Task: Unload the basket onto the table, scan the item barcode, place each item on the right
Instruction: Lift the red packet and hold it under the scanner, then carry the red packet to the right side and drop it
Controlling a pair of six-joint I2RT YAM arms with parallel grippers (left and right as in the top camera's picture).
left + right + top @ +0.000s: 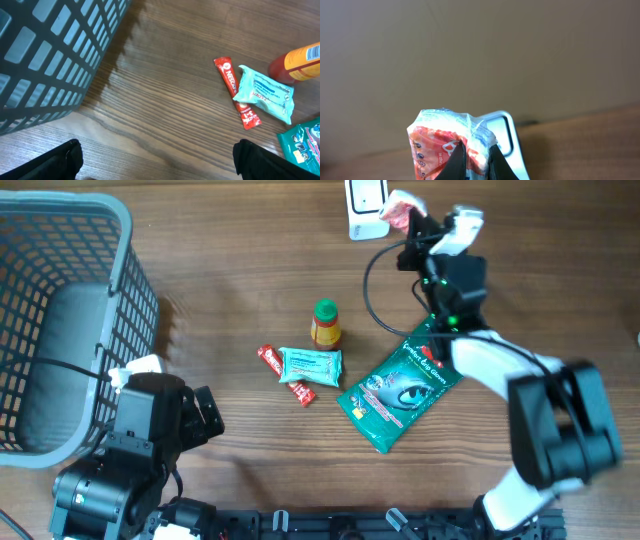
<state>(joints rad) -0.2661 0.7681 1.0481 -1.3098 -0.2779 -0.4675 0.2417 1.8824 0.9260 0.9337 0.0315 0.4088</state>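
My right gripper [476, 152] is shut on a red and white packet [437, 137], pinching its crumpled foil between the two black fingers. In the overhead view that packet [402, 208] is held at the far edge of the table, right beside the white scanner [364, 204]. From the right wrist the scanner [506, 135] shows just behind the packet. No barcode is readable. My left gripper [160, 160] stands wide open above bare wood at the front left, with nothing between its fingers.
A grey mesh basket [60, 240] fills the back left. Mid-table lie a red stick sachet [275, 362], a pale blue packet [311, 366], a small bottle with a green cap [326, 323] and a large green pouch [400, 390]. A black cable [372, 300] loops by the right arm.
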